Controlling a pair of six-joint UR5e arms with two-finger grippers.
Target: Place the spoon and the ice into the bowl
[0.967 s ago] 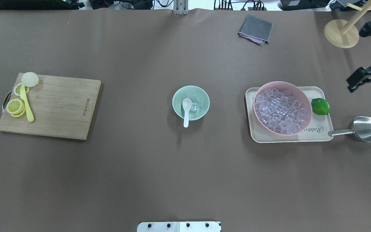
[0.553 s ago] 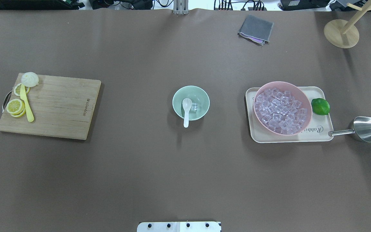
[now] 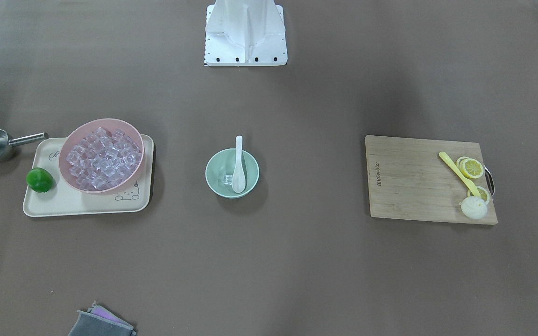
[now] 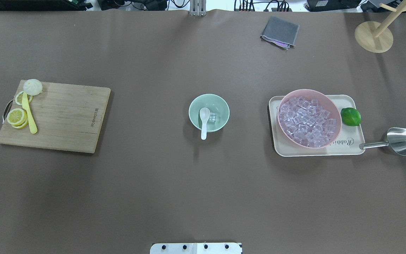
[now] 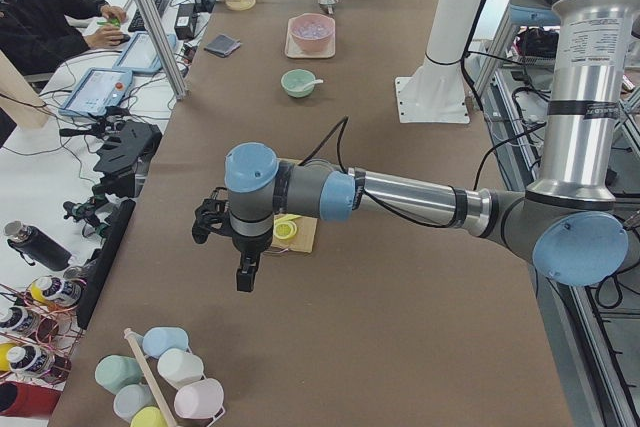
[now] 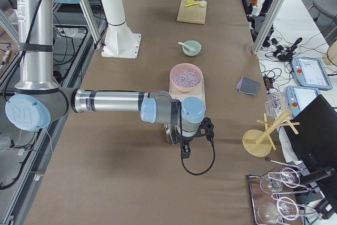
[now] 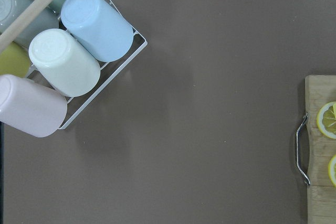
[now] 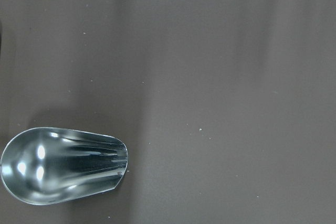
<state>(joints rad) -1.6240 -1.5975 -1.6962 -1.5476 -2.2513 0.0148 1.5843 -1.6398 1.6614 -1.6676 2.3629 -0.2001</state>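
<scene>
Mint bowl (image 4: 220, 106) apart from "Rabbi…" tray (image 4: 344, 150)

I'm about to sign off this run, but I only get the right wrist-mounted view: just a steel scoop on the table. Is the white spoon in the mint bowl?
Observer: Yes. The spoon has its scoop inside the bowl, handle leaning over the rim toward the robot.
Operator: Any ice in there?
Observer: One clear ice cube lies on the bowl's floor, beside the spoon's scoop.
Operator: Where's the left gripper?
Observer: The left gripper hangs above the table between the cutting board and some mugs.
</scene>
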